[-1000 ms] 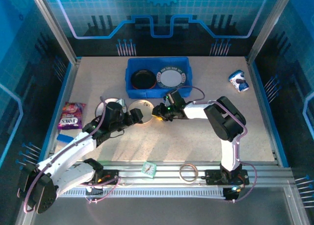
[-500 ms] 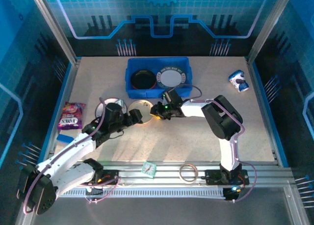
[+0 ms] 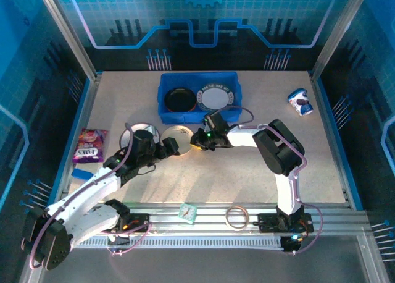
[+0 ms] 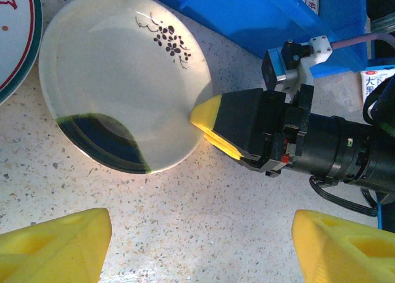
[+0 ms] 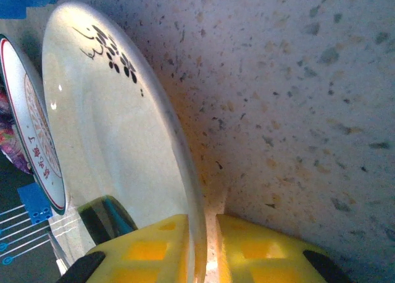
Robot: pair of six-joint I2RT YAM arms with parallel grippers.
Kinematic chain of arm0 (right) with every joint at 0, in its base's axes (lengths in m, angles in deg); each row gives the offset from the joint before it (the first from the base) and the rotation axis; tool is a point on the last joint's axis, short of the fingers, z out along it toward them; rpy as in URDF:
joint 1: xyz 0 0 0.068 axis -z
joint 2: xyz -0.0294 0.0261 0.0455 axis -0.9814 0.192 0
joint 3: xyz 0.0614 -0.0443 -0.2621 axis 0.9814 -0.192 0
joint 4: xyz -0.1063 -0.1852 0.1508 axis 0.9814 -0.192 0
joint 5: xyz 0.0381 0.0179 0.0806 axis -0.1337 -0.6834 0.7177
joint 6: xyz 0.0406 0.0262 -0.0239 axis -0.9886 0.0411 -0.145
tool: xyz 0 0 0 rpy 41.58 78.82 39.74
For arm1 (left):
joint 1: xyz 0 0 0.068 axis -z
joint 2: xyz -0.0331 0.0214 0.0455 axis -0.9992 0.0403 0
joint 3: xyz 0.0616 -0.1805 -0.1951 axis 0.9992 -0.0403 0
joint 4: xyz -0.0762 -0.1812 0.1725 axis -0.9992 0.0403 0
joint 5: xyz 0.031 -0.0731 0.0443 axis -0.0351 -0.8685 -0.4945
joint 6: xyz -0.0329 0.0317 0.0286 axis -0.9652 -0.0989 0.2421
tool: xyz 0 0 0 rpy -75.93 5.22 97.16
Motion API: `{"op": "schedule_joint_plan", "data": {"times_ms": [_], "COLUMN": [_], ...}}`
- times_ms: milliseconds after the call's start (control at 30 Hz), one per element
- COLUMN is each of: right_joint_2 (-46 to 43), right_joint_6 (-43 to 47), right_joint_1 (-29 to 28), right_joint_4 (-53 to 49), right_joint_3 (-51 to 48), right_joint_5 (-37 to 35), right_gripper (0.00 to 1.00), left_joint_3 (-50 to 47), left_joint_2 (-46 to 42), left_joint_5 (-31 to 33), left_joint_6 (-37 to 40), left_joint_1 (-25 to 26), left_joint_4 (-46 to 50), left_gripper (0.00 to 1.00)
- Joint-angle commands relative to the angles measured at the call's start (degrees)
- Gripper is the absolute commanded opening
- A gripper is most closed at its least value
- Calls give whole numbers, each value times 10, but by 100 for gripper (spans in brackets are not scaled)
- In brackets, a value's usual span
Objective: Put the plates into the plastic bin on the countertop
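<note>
Right wrist: hand (image 5: 203,244) astride cream plate (image 5: 111,147)

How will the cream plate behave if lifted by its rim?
Likely stiff but slippery: the cream plate has a glossy sheen. The right gripper pinches only its rim, so it may pivot when lifted. Looks ceramic, so could chip if dropped.

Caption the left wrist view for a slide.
The right gripper grips the rim of the cream plate on the countertop, beside the plastic bin, the left gripper open nearby.

Glossy cream plate (image 4: 117,79) on matt speckled countertop (image 4: 203,233).
</note>
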Motion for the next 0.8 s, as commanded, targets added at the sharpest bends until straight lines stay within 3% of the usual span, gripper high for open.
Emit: {"op": "schedule_joint_plan", "data": {"times_ms": [0,200,300,633,767], "right_joint_2": [17,0,-15,-146,-202], "right_joint_6": [9,11,11,53,87], "right_joint_1": [-11,-4,1,13,24], "right_joint_4": [3,12,21,-10,-44], "right_joint_3": [-15,-40,-57,-144,-177], "right_joint_5": [-16,-20,-19,11,34], "right_gripper": [17,10,0,0,0], "left_joint_3": [-12,-12,-11,4,5], "left_joint_2": [-6,-5,-3,2,12], "left_joint_5": [12,13,14,14,-15], "left_joint_6": [12,13,15,21,16], "left_joint_1": [0,-2,-2,-6,-17], "left_joint_4": [10,8,6,14,-18], "left_gripper": [78,78,78,78,78]}}
